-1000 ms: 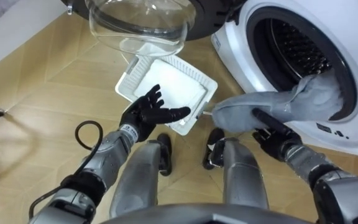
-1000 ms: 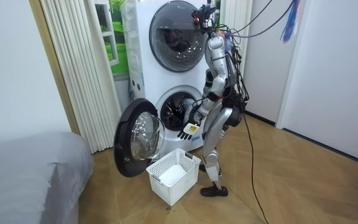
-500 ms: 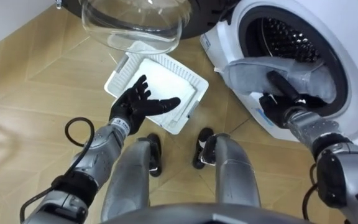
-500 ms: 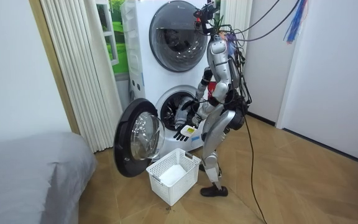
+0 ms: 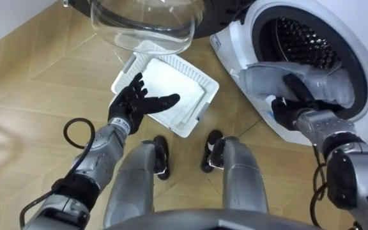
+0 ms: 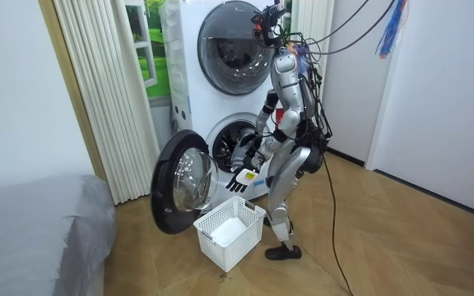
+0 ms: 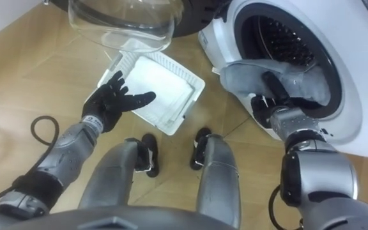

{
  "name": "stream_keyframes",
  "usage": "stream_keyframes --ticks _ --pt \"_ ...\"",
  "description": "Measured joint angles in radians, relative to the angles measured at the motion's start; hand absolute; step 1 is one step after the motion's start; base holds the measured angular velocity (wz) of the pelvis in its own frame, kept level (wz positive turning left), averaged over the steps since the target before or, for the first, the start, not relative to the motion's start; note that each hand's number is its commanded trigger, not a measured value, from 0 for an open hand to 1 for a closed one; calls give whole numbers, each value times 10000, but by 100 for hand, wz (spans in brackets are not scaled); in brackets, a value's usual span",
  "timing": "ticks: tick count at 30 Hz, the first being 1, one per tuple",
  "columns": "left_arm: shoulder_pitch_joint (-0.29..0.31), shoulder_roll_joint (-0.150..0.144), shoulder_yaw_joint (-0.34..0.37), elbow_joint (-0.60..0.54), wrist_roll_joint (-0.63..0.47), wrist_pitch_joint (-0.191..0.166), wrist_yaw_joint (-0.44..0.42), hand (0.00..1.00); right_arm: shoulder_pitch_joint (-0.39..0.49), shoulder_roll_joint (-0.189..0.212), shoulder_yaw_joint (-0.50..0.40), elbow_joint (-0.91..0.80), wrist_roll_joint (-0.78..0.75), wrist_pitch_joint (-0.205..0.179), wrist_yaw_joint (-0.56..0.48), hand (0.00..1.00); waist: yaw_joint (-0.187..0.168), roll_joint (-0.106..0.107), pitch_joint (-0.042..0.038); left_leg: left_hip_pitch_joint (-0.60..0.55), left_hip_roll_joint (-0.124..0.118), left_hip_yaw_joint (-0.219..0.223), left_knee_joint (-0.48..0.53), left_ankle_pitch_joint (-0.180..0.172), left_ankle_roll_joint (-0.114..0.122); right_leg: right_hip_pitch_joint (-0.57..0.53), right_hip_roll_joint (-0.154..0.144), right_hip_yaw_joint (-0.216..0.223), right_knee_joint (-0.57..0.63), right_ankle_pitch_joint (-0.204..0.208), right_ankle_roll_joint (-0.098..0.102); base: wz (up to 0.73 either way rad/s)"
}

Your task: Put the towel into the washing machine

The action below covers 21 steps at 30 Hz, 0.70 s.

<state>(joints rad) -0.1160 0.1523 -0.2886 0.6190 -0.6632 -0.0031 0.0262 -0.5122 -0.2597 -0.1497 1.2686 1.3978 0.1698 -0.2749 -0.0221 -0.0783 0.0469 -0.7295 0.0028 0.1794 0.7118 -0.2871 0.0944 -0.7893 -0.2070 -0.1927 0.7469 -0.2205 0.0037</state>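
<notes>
Now, your right hand [image 5: 287, 110] is at the round mouth of the white front-loading washing machine [image 5: 235, 48]. Its dark fingers [image 5: 297, 86] lie along the soft grey towel [image 5: 264, 80] and, as far as the folds let you judge, are clamped on it. The towel sits on the lower lip of the opening: one part reaches into the perforated steel drum [image 5: 305, 38], the other bulges out over the front rim.

Your left hand [image 5: 136, 105] hangs idle with its fingers spread and apart, holding nothing. In the room view it is above the white slatted plastic basket [image 5: 185, 64] and not touching it. The basket stands on the pale wooden floor [image 5: 37, 96] just before your feet and is empty.

The machine's round door of clear glass [image 5: 142, 22] hangs open on your left. You stand close before the machine, leaning towards it; a second white machine [image 6: 233, 37] is stacked above.
</notes>
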Motion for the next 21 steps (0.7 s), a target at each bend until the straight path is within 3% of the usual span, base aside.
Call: stream_keyframes --ticks 12,18,21 --pt "104 -186 1 -292 277 -137 746 0 -480 -37 -934 -675 1358 -83 -2593 100 -122 -63 35 -147 -169 96 -22 -28 51 -298 -243 79 348 -261 84 4" --pt "116 -139 150 -305 495 -497 806 0 -538 -43 -1189 -678 1486 -84 -2878 100 -266 -77 38 -266 -178 94 -18 -34 64 -341 -299 -34 318 -282 113 5" --pt "141 -92 151 -312 482 -515 810 0 -474 -43 -1413 -680 1694 -85 -2910 100 -339 -84 39 -276 -216 94 -28 -45 86 -344 -355 -49 339 -312 148 3"
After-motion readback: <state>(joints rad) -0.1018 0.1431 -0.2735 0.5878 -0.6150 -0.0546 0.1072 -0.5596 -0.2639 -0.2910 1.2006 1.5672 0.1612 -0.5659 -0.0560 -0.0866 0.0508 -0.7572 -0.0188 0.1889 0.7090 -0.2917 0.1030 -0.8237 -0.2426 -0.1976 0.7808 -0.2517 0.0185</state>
